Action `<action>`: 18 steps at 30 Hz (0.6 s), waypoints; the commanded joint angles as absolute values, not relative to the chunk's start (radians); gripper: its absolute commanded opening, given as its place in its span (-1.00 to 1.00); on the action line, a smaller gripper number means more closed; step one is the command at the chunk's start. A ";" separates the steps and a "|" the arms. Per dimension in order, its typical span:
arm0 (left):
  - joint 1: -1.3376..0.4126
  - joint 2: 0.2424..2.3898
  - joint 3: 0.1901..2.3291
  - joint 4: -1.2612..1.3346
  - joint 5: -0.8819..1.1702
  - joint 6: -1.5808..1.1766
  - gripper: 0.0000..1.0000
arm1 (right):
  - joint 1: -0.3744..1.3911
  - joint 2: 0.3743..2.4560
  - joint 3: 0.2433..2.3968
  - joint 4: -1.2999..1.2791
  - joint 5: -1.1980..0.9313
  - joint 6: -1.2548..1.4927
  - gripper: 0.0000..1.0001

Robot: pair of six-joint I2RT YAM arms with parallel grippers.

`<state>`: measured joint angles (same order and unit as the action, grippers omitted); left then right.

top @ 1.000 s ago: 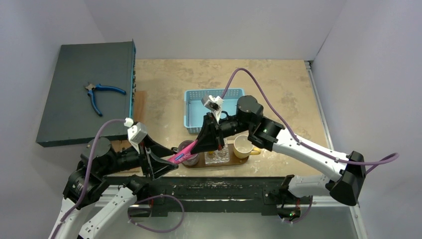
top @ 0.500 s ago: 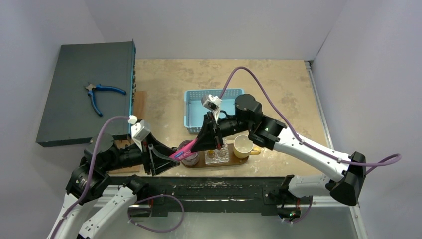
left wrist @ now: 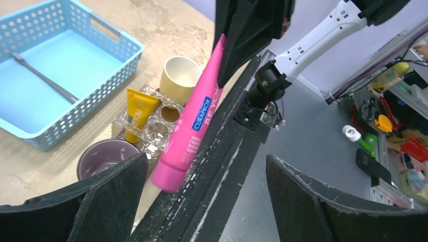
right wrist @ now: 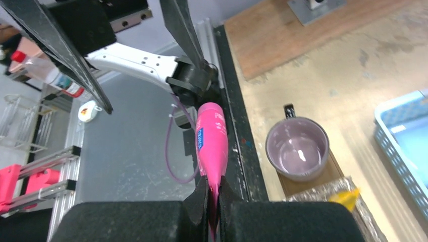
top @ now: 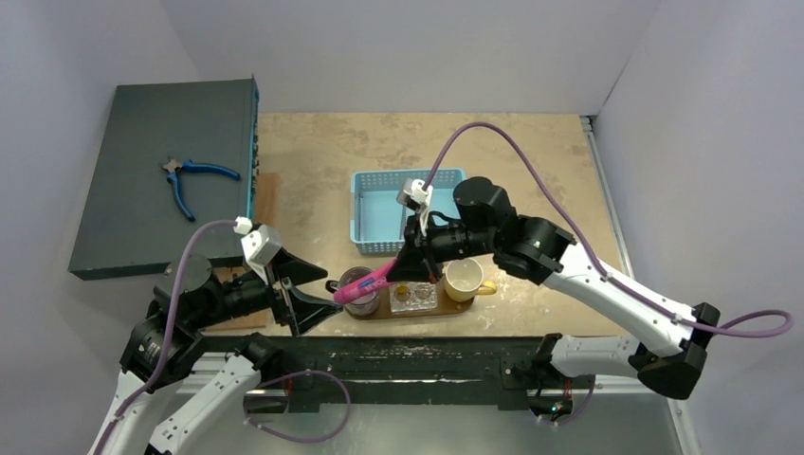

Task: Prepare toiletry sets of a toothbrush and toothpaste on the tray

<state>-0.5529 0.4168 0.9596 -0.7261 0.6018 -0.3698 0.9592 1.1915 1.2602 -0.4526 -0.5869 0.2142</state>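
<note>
My right gripper is shut on the flat tail of the magenta-pink toothpaste tube and holds it slanting above the purple cup, cap end towards my left gripper. My left gripper is open and empty, with the tube's cap just beyond its jaws. The yellow toothpaste tube stands in a clear holder on the dark brown tray. A slim grey stick-like toothbrush lies in the blue basket.
A cream cup stands at the tray's right end. Blue-handled pliers lie on a dark grey box at the back left. A lighter wooden board lies beside that box. The black table edge runs just below the tray.
My right arm has swung to the right and drawn the pink tube a little to the right, so only its cap is near my left gripper's jaws. The left gripper has shifted slightly.
</note>
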 commanded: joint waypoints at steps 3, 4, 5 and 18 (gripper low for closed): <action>-0.555 0.417 1.000 -0.723 0.508 -0.308 0.85 | 0.961 1.112 1.402 -0.718 -0.323 0.166 -1.00; -0.555 0.417 1.001 -0.723 0.502 -0.303 0.92 | 0.961 1.105 1.417 -0.742 -0.295 0.173 -1.00; -0.555 0.417 1.000 -0.723 0.497 -0.300 0.95 | 0.961 1.098 1.431 -0.766 -0.261 0.181 -1.00; -0.554 0.410 0.931 -0.704 0.431 -0.267 1.00 | 0.960 1.199 1.642 -1.152 0.233 0.242 -1.00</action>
<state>-0.5529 0.4129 0.9554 -0.7319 0.4603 -0.2970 0.9596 1.1625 1.5547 -1.0122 0.0307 0.2184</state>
